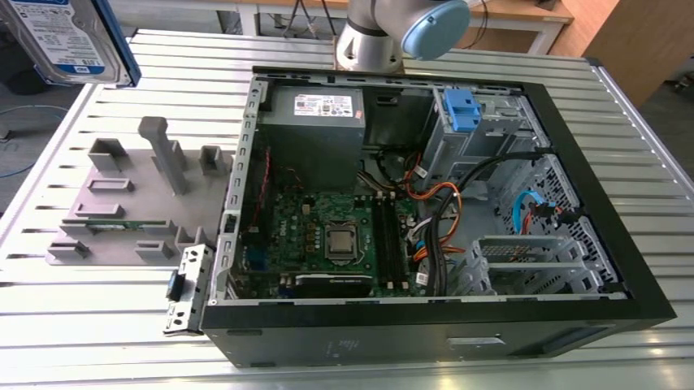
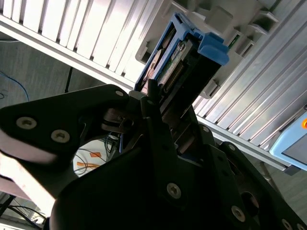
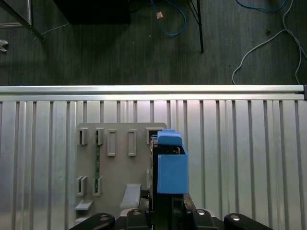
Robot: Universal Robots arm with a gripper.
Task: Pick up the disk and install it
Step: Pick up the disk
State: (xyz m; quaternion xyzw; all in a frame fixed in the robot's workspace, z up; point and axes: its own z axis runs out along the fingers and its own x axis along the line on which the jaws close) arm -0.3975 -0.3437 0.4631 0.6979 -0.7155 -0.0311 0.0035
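The slatted aluminium table [image 1: 645,130] took up most of what I saw. On it lay an open black computer case [image 1: 434,331], side panel off, its motherboard [image 1: 325,236] facing up. The arm [image 1: 379,32] rose from behind the case. On the exterior view's left of the case, a grey fixture plate [image 1: 119,207] with upright holders sat flat on the table. Inside the case, a grey power supply [image 1: 314,134] filled one corner, and a blue latch [image 1: 461,110] stood at the drive bay in the next corner along.

The disk [image 1: 67,36] hung in the exterior view's upper left, raised off the table and well apart from the case. In the first wrist view, the disk [image 3: 171,172] sat edge-on in its blue carrier, over the fixture plate [image 3: 122,167]. In the second wrist view, the black fingers [image 2: 152,103] were clamped on the disk [image 2: 180,62], one to each flat face.
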